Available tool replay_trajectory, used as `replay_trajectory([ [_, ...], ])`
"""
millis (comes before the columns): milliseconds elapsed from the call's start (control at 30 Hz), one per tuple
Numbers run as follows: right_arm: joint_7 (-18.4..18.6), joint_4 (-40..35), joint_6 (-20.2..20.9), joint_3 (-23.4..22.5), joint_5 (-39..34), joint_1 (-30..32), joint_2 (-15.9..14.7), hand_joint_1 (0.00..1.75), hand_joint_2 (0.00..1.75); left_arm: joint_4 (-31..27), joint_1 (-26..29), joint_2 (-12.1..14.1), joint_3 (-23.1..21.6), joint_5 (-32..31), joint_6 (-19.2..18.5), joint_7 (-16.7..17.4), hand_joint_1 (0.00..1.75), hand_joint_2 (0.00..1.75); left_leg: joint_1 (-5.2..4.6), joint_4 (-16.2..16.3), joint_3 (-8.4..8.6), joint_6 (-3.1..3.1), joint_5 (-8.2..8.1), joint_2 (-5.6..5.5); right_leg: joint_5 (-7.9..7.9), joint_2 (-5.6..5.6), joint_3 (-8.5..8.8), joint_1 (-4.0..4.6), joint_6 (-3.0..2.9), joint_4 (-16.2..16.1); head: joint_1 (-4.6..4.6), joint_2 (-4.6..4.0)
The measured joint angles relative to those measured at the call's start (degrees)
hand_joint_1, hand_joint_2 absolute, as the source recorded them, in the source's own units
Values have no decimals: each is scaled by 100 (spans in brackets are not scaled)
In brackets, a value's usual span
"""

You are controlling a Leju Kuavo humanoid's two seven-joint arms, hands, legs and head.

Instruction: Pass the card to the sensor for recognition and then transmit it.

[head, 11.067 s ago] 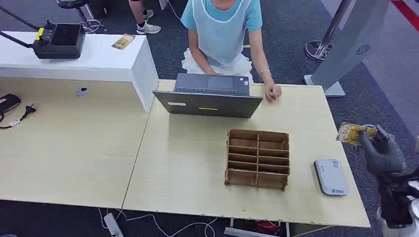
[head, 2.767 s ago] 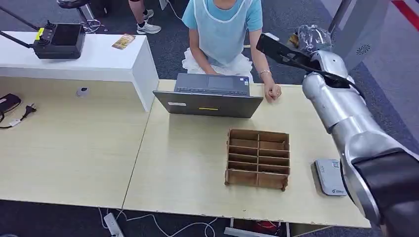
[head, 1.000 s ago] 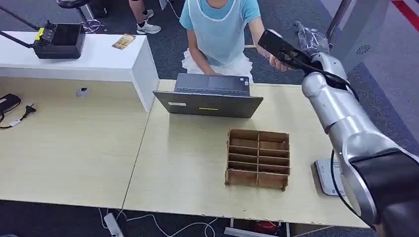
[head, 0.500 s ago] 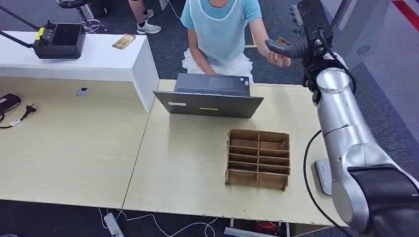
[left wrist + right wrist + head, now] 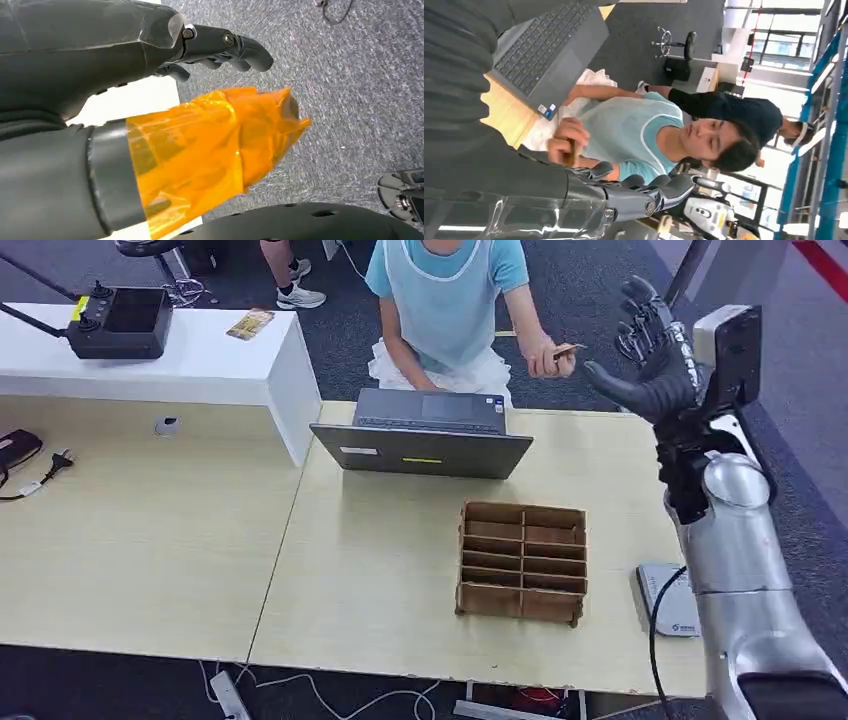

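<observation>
- Right hand [image 5: 650, 365], upper right, fingers spread, holds nothing.
- Person's hand [image 5: 560, 355] beside it pinches the card [image 5: 570, 348].
- Best withdraw slowly, clear of laptop [image 5: 425, 435].
- Left hand [image 5: 215, 47]: fingers curled loosely, nothing held.

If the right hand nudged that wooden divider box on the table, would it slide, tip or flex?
The divider box looks low and wide, lying flat on the table, so it would probably slide rather than tip. Its thin slats and empty compartments suggest it is light and somewhat fragile; a push on the outer wall seems safer. The right hand is raised, open and well away.
</observation>
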Motion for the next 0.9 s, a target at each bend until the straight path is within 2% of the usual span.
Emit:
replay_trajectory([
  [133, -201, -841, -81, -127, -214, 816, -236, 0, 175, 2, 10, -2, 20, 39, 55, 0, 0, 0, 1, -1, 0, 3, -4, -2, -2, -1, 0, 1, 0, 0, 2, 0],
  [300, -398, -1643, -122, -304, -144, 1770, -444, 0, 175, 0, 13, -2, 105, 114, 72, 0, 0, 0, 0, -2, -1, 4, -6, -1, -5, 0, -1, 0, 2, 0, 0, 0],
  [567, -855, -2797, -503, -546, 186, 3411, -457, 0, 175, 0, 25, -4, 241, 256, 140, -13, 0, 0, 0, -3, -2, 4, -11, -2, -10, -6, 0, 0, 2, -2, 0, 0],
  [700, -1079, -3308, -858, -607, 770, 4218, -404, 0, 175, 0, 45, -2, 293, 286, 170, -13, 0, 0, 0, -5, -4, -2, -16, 0, -11, -4, -2, 0, 1, -2, -2, 0],
  [800, -1158, -3588, -1220, -605, 1490, 4633, -362, 0, 175, 0, 45, -2, 332, 304, 173, -11, 0, 0, 0, -5, -4, -2, -16, -1, -12, -4, -2, 0, 0, -2, 0, 0],
  [900, -1200, -3831, -1791, -559, 2524, 4974, -288, 0, 175, 0, 46, -4, 396, 365, 173, -4, 0, 0, 0, -6, -3, -1, -17, 0, -12, -4, -1, 0, 0, -2, -2, 0],
])
